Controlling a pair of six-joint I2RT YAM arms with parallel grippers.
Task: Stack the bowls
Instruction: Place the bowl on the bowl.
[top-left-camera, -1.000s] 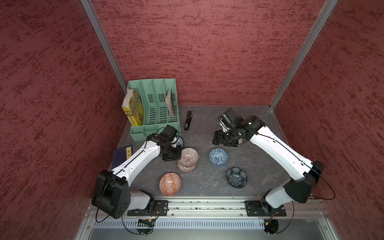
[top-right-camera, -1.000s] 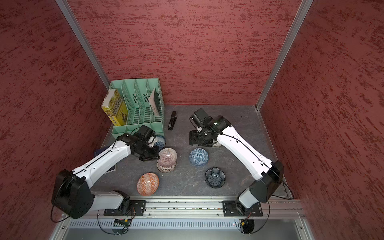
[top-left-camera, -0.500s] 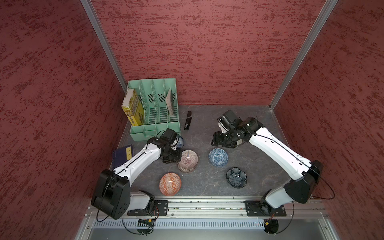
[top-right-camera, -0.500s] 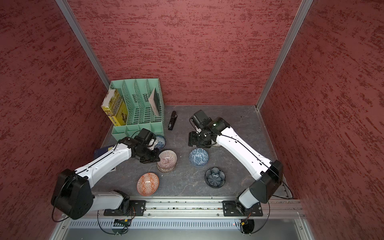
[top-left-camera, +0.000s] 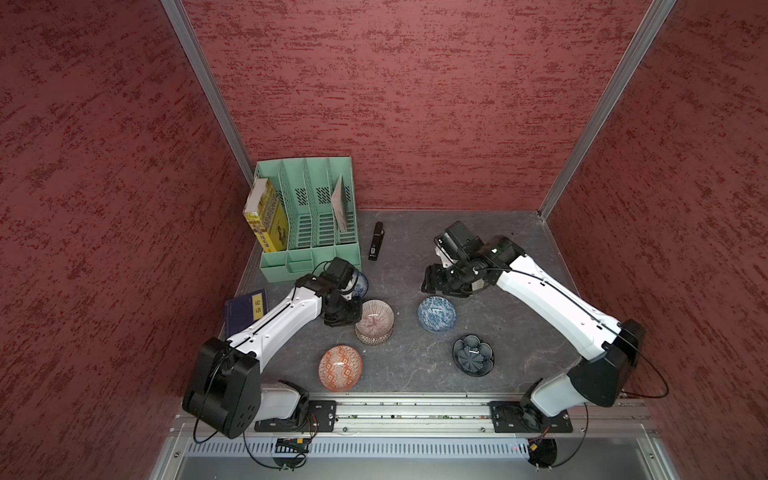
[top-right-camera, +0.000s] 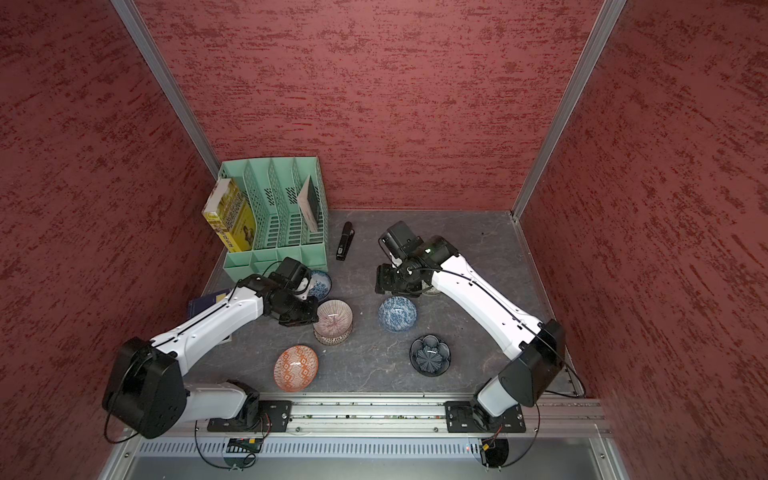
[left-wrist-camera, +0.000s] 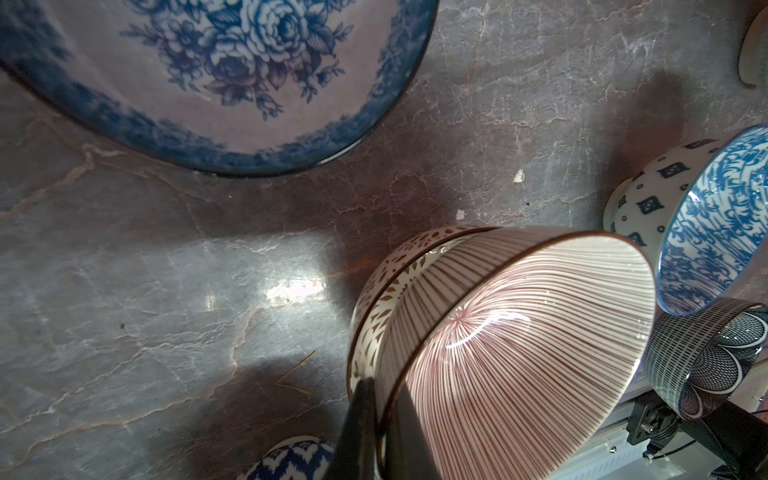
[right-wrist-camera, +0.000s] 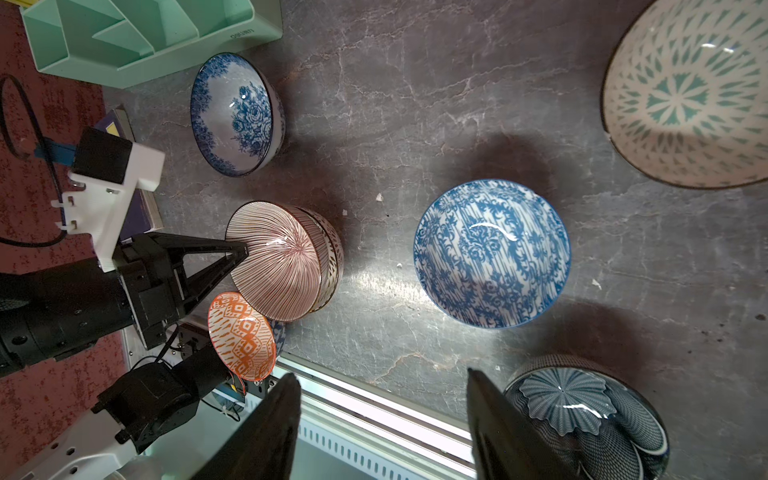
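Observation:
My left gripper is shut on the rim of the pinkish striped bowl, which sits tilted inside a cream lattice bowl. My right gripper hangs open and empty just behind the blue-white patterned bowl. A dark-blue flower-shaped bowl and an orange-red geometric bowl stand near the front. A blue floral bowl sits behind my left wrist. Another cream lattice bowl is mostly hidden under my right arm in both top views.
A green file organizer with a yellow book stands at the back left. A black stapler lies beside it. A dark blue book lies at the left edge. A metal rail runs along the front.
My right gripper has drifted forward and left toward the blue-white patterned bowl, its jaws narrowing slightly. The left gripper has lowered the striped bowl into the lattice bowl.

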